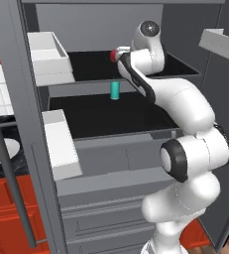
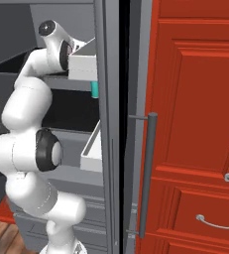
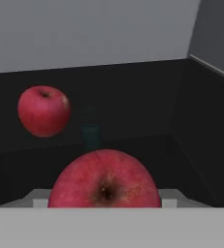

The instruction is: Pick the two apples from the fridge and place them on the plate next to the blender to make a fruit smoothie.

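Note:
One dark red apple sits right at my gripper, with a pale finger pad against each side, so the gripper is shut on it. The second apple lies further back to the left on the black upper shelf of the fridge. From the left base, a red apple shows beside my hand over that upper shelf, and my arm hides the fingers. A white round dish, apparently the plate, lies low on the left past the fridge door. The blender is out of view.
A teal cylinder stands on the lower shelf. Pale door bins and a dark bar handle hang on the open left door. The fridge's right door edge and red cabinets close off the right side.

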Available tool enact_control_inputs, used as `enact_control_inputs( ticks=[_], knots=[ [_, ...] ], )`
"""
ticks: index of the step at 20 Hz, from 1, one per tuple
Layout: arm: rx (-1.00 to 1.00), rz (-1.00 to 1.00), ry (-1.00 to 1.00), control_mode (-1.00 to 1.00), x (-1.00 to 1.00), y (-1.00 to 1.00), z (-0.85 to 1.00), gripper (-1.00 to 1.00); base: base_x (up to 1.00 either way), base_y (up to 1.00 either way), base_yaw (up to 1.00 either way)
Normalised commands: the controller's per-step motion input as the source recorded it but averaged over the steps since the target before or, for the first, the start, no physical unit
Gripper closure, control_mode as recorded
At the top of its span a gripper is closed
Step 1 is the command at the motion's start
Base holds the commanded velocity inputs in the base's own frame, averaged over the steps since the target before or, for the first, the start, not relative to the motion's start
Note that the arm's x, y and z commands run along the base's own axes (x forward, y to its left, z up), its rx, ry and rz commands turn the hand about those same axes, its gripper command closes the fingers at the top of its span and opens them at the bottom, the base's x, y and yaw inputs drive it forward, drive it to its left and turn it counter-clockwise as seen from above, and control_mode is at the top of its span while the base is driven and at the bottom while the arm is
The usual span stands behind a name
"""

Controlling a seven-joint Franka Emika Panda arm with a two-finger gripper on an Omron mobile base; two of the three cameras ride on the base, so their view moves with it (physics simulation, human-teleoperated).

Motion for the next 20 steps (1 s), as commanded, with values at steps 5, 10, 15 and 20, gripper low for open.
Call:
enact_control_inputs(
  ticks=[5, 10, 15, 20],
  knots=[
    [0.04, -0.03, -0.08, -1.00, -1.00, 0.00, 0.01, 1.00, 0.00, 0.00, 0.00],
    [0.03, -0.03, 0.00, -1.00, -0.95, 0.00, 0.00, 1.00, 0.00, 0.00, 0.00],
    [0.01, -0.01, 0.00, -1.00, -0.53, -0.03, 0.01, 1.00, 0.00, 0.00, 0.00],
    [0.01, -0.03, 0.04, -1.00, -0.20, -0.03, 0.09, 1.00, 0.00, 0.00, 0.00]
  ],
)
